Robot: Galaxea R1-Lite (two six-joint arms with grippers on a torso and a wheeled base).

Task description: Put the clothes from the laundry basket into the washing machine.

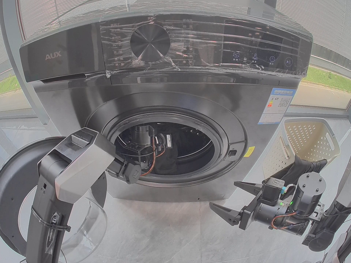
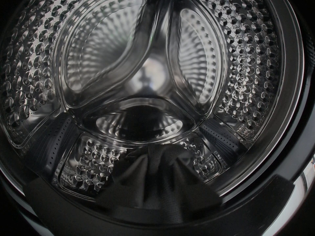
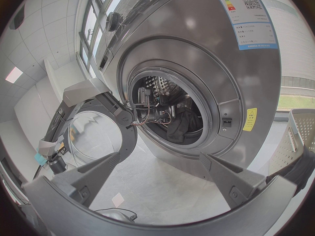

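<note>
The grey washing machine [image 1: 204, 95] stands with its round opening uncovered. My left gripper [image 1: 161, 140] is inside the drum [image 2: 144, 69], partly open at a dark garment [image 1: 170, 157] that hangs down to the drum's lip; the garment [image 2: 157, 181] drapes over and hides its fingers. My right gripper [image 1: 223, 193] hovers open and holds nothing, low over the floor in front of the machine, just left of the cream laundry basket [image 1: 310, 136]. Another dark garment [image 1: 303, 168] hangs over the basket's near rim. The right wrist view looks past that gripper [image 3: 158, 154] to the left arm and hanging garment [image 3: 182, 128].
The machine's glass door [image 1: 14, 187] stands swung wide at the left, beside my left arm. Grey tiled floor [image 1: 164, 231] lies open between machine and right gripper. The basket stands beside the machine's right front corner, by a window.
</note>
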